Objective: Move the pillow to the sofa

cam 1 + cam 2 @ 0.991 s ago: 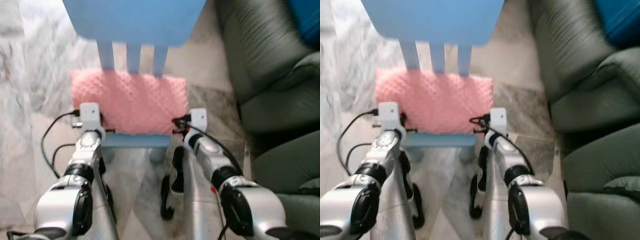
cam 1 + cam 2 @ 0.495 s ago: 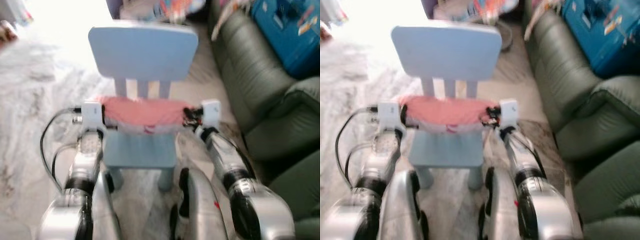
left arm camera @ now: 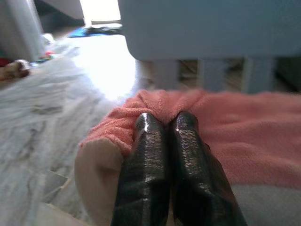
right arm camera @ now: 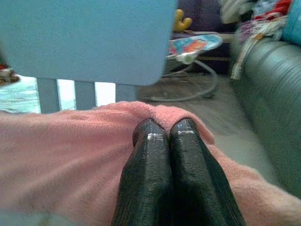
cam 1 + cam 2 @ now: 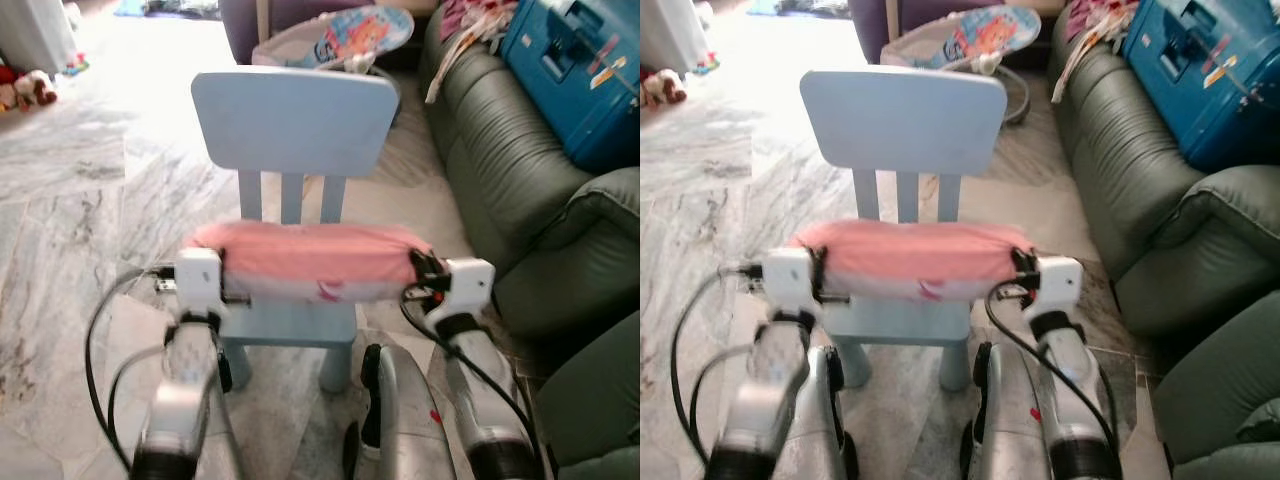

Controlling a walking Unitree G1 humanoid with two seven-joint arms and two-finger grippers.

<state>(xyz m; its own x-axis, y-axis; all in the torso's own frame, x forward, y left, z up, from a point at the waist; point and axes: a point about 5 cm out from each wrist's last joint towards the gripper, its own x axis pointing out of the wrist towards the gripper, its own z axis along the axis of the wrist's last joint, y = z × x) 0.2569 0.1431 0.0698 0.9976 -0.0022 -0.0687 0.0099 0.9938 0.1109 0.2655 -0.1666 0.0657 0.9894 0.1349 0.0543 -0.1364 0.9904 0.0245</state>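
Note:
The pink pillow (image 5: pixel 305 260) hangs between my two grippers just above the seat of a light blue child's chair (image 5: pixel 295 120). My left gripper (image 3: pixel 167 120) is shut on the pillow's left end, its fingertips buried in bunched pink fabric. At the other end my right gripper (image 4: pixel 168 126) is shut on the pillow the same way. From the head views the pillow stretches from the left wrist (image 5: pixel 198 280) to the right wrist (image 5: pixel 465 283). The dark green sofa (image 5: pixel 500 170) runs along my right side.
A blue case (image 5: pixel 580 70) and some clothes lie on the sofa's far part. A baby bouncer (image 5: pixel 350 35) stands behind the chair. Small toys (image 5: pixel 25 88) sit on the marble floor (image 5: pixel 70 230) at the far left. Open floor lies to the left of the chair.
The pillow lay flat on the chair seat; both grippers have lifted it off the seat. The camera has tilted up, bringing the whole chair and sofa into view.

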